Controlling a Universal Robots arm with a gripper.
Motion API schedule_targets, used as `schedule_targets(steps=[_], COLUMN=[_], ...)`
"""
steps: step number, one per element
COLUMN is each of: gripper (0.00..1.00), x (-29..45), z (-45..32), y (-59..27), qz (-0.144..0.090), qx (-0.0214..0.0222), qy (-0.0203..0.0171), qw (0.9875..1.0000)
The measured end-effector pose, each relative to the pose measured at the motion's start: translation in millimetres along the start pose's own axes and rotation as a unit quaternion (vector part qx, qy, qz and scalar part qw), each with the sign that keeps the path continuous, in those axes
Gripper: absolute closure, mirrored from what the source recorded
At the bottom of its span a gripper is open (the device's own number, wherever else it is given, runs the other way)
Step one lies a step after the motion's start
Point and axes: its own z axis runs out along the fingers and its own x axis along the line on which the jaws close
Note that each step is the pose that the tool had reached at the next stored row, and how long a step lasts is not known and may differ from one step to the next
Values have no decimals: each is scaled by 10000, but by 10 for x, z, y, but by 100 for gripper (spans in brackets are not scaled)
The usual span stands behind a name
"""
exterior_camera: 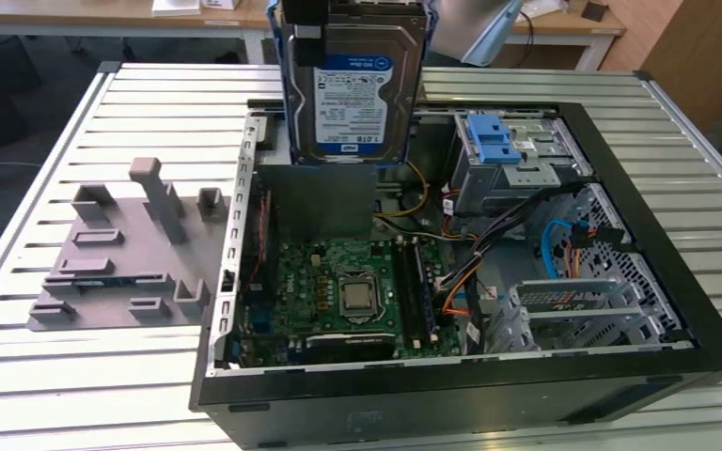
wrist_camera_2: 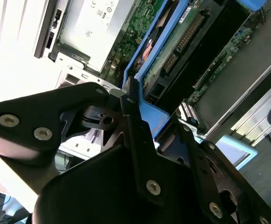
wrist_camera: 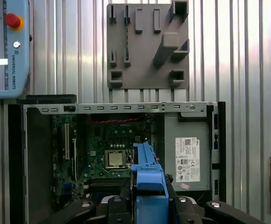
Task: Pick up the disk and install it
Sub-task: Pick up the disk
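The disk (exterior_camera: 351, 89), a silver hard drive with a blue-and-white label and blue side rails, hangs upright above the far side of the open computer case (exterior_camera: 699, 324). My gripper (wrist_camera: 148, 200) is shut on it, its black fingers (wrist_camera_2: 133, 126) clamping the blue bracket (wrist_camera: 147, 175). In the second wrist view the disk's (wrist_camera_2: 182, 42) circuit-board underside faces the camera. The disk touches nothing inside the case.
The metal drive cage with a blue latch (exterior_camera: 506, 150) sits in the case's far corner on the exterior view's right. Motherboard (exterior_camera: 336, 282), cables and power supply (wrist_camera: 187, 158) lie below. A grey fixture plate (exterior_camera: 129, 249) rests on the slatted table (exterior_camera: 35, 376). A teach pendant (wrist_camera: 7, 46) lies beside it.
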Motion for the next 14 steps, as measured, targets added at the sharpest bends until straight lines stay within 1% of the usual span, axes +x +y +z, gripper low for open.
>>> schedule_targets(steps=[14], gripper=[64], x=[57], z=[4], y=[-171], qz=[0], qx=[0], qy=[0], qw=[10000])
